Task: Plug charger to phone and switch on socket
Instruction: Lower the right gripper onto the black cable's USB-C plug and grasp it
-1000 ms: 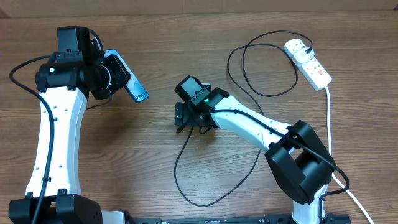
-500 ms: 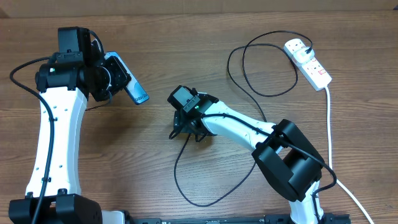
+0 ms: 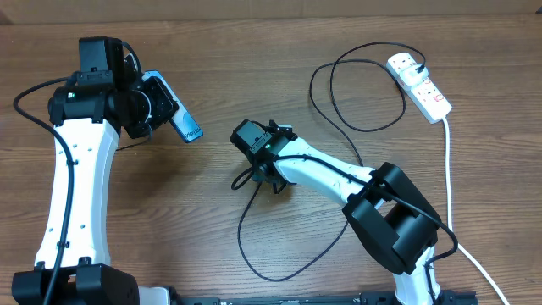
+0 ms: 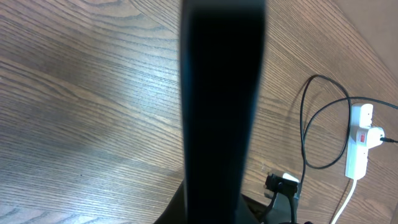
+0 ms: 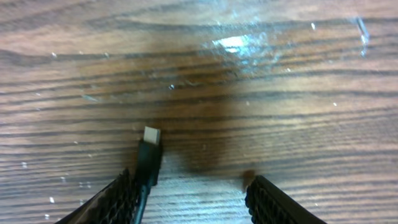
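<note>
My left gripper [image 3: 163, 107] is raised at the left of the table and is shut on the phone [image 3: 183, 124], whose light blue screen end sticks out toward the middle. In the left wrist view the phone [image 4: 221, 93] is a dark upright bar that hides the fingers. My right gripper [image 3: 256, 175] points down at mid-table, open, with the charger's connector [image 5: 150, 155] between its fingers [image 5: 115, 202], lying against the left one. A wide gap is left to the other finger. The charger cable [image 3: 326, 102] loops back to the socket [image 3: 421, 85] at the far right.
The socket's thick white cord [image 3: 449, 169] runs down the right side toward the front edge. A second loop of black cable [image 3: 244, 246] lies in front of the right gripper. The right arm's base [image 3: 378, 297] stands at the front right, and the left arm [image 3: 72, 186] along the left.
The right gripper has shifted a little left and down onto the cable end, and its jaws have narrowed around the connector. The left arm and the phone have not moved.
</note>
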